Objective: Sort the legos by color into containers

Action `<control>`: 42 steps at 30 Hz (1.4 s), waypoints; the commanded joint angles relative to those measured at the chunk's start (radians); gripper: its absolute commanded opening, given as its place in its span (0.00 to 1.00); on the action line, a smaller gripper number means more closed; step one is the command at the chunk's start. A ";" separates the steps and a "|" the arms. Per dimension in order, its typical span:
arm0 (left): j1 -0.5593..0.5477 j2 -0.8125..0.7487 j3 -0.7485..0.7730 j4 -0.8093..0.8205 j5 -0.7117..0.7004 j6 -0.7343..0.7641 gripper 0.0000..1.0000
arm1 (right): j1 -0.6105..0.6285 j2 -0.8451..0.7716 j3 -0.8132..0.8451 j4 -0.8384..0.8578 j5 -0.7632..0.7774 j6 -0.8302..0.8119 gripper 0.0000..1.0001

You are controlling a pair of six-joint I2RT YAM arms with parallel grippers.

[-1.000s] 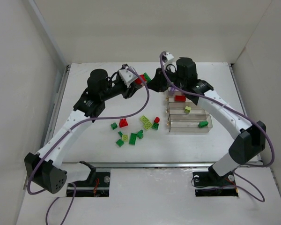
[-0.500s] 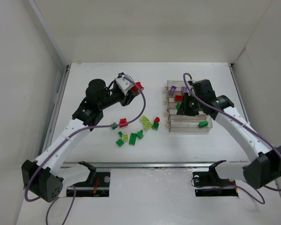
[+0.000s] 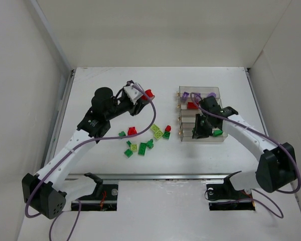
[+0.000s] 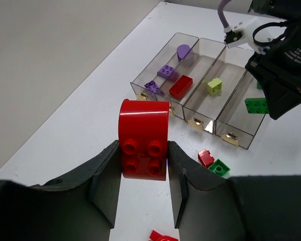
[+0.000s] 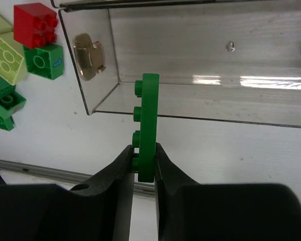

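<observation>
My left gripper is shut on a red lego with a rounded top, held above the table left of the containers; from above the same red lego shows at the fingertips. My right gripper is shut on a flat dark green lego standing on edge, just above the nearest container. The four joined containers hold purple, red, yellow-green and green legos in turn. Loose legos lie in a cluster mid-table.
White walls close in the table on the left, the back and the right. A metal rail runs along the near edge. A red and a green lego lie just left of the nearest container's end.
My right arm has swung from beside the left gripper, left of the far container, down to the nearest container. My left gripper, still holding the red lego, has shifted only slightly.
</observation>
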 commanded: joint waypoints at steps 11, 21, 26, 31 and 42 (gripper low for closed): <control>-0.006 -0.040 -0.021 0.071 -0.007 0.007 0.00 | -0.011 0.098 0.081 0.071 -0.014 -0.026 0.91; -0.006 -0.031 -0.021 0.071 0.118 0.025 0.00 | 0.090 -0.096 0.265 0.233 -0.086 -0.240 1.00; 0.003 -0.010 0.010 -0.006 0.354 0.172 0.00 | 0.141 -0.254 0.188 0.509 -0.264 -0.487 1.00; 0.012 0.064 0.082 -0.074 0.519 0.284 0.00 | 0.196 -0.262 0.196 0.625 -0.396 -0.692 0.91; 0.022 0.136 0.155 -0.075 0.638 0.265 0.00 | 0.242 -0.175 0.263 0.614 -0.481 -0.816 0.93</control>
